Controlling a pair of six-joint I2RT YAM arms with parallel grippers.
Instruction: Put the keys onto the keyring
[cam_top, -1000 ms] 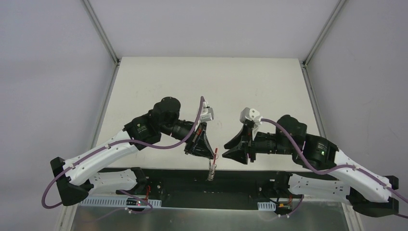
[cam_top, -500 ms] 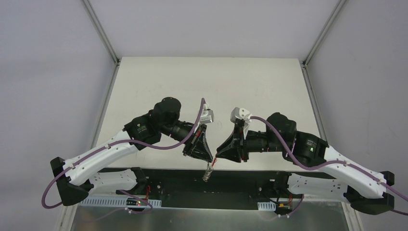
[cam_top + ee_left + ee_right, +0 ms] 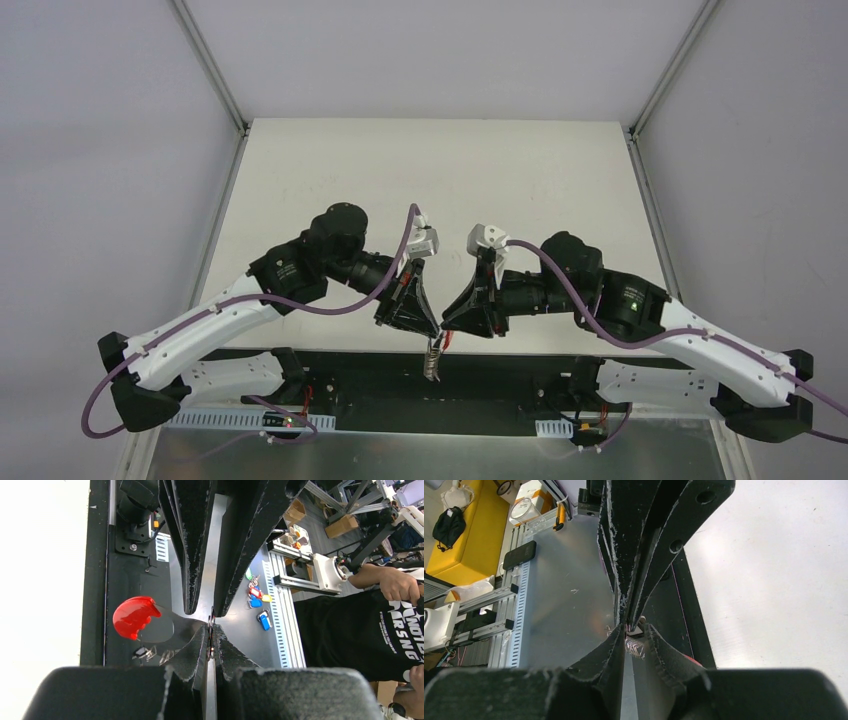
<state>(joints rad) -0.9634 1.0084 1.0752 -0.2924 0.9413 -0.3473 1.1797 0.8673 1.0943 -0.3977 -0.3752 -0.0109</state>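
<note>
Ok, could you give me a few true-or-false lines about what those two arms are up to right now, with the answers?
1. The left gripper and right gripper meet tip to tip. True.
2. The red tag lies flat on the white table. False: it hangs in the air beside the fingertips.
3. The left gripper's fingers are spread wide. False: they are shut on the keyring, at its strap.
4. The right gripper pinches a small silvery piece. False: its fingers are still closing.
</note>
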